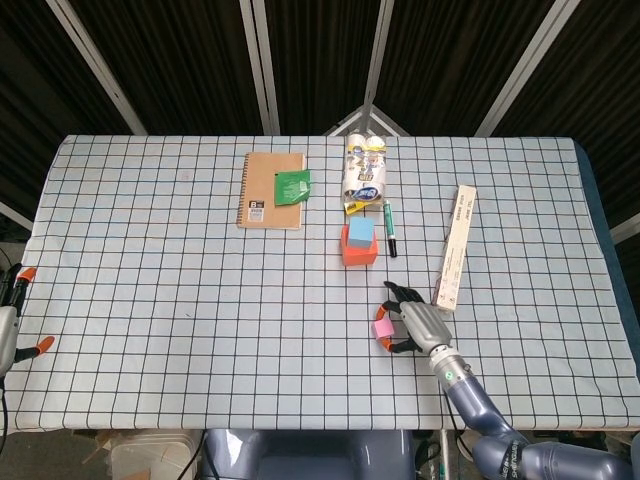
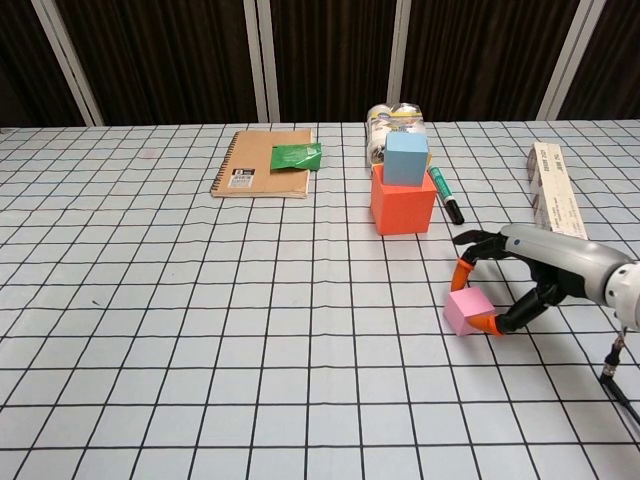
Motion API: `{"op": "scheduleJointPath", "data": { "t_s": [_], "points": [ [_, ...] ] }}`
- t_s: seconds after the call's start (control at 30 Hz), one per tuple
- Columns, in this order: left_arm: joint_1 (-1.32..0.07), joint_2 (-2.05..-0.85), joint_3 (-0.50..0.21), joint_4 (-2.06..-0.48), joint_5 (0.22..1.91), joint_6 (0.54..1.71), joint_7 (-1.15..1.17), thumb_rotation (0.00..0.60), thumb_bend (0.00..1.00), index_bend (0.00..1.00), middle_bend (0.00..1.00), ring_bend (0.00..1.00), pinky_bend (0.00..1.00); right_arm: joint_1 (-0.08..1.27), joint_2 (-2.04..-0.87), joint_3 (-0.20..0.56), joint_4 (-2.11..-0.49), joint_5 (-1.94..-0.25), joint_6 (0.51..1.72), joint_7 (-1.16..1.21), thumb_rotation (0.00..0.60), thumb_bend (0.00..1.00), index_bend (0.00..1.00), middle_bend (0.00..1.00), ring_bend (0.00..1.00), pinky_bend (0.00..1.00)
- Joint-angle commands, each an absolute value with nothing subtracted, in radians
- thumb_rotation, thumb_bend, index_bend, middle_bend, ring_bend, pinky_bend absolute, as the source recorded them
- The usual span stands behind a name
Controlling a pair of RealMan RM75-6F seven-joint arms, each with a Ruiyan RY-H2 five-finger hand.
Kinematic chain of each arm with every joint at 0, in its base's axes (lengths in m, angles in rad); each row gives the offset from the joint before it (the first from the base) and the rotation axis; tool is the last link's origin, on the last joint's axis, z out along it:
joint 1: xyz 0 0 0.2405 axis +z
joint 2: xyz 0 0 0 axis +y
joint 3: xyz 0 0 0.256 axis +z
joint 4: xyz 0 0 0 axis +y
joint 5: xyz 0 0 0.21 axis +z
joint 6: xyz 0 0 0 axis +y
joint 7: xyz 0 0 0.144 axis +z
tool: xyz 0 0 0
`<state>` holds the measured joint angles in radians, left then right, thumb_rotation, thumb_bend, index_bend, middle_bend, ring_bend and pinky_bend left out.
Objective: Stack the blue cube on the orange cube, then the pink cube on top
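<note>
Near lower right of centre in the head view: right hand, fingers curled around the pink cube, orange fingertips pressed on its far and near sides. Pink cube tilted in the chest view, one corner raised; contact with the cloth not clear. Grey forearm running off toward the lower right edge.

At the lower left edge of the head view: part of the left hand, orange tips showing, well apart from everything; fingers spread wide open.

Mid-frame, just right of centre: orange cube with the blue cube resting on top, upright and roughly square to it. Just right of the stack: marker, lying lengthwise toward the far edge. Further right: long cardboard box, laid at a slant, its near end just beside the right hand.

Upper centre: pack of rolls in clear wrap, just beyond the stack. Upper left of centre: brown spiral notebook, with a green packet lying over its right edge.
</note>
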<state>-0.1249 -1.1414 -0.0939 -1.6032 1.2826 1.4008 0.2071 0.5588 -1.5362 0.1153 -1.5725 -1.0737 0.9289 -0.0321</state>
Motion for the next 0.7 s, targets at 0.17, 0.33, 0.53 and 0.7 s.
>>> {"op": "scheduleJointPath", "data": {
  "t_s": [0.17,0.33,0.53,0.7],
  "points": [
    [-0.125,-1.140,-0.093,-1.603,1.283,1.399,0.205,0.600,0.11,0.05,0.00,0.00,0.00,0.558,-1.536,0.119,-1.569,-1.101,0.922,-0.010,0.600,0.36,0.46,0.00,0.02,0.00],
    [-0.125,-1.140,-0.092,-1.604,1.285,1.400,0.204,0.600,0.11,0.05,0.00,0.00,0.00,0.555,-1.530,0.119,-1.575,-1.107,0.924,-0.012,0.600,0.36,0.47,0.00,0.02,0.00],
    [-0.124,-1.139,-0.092,-1.604,1.287,1.402,0.202,0.600,0.11,0.05,0.00,0.00,0.00,0.550,-1.516,0.125,-1.590,-1.114,0.933,-0.010,0.600,0.36,0.47,0.00,0.02,0.00],
    [-0.124,-1.138,-0.091,-1.604,1.289,1.401,0.200,0.600,0.11,0.05,0.00,0.00,0.00,0.556,-1.468,0.154,-1.633,-1.103,0.942,-0.023,0.600,0.36,0.47,0.00,0.02,0.00]
  ]
}}
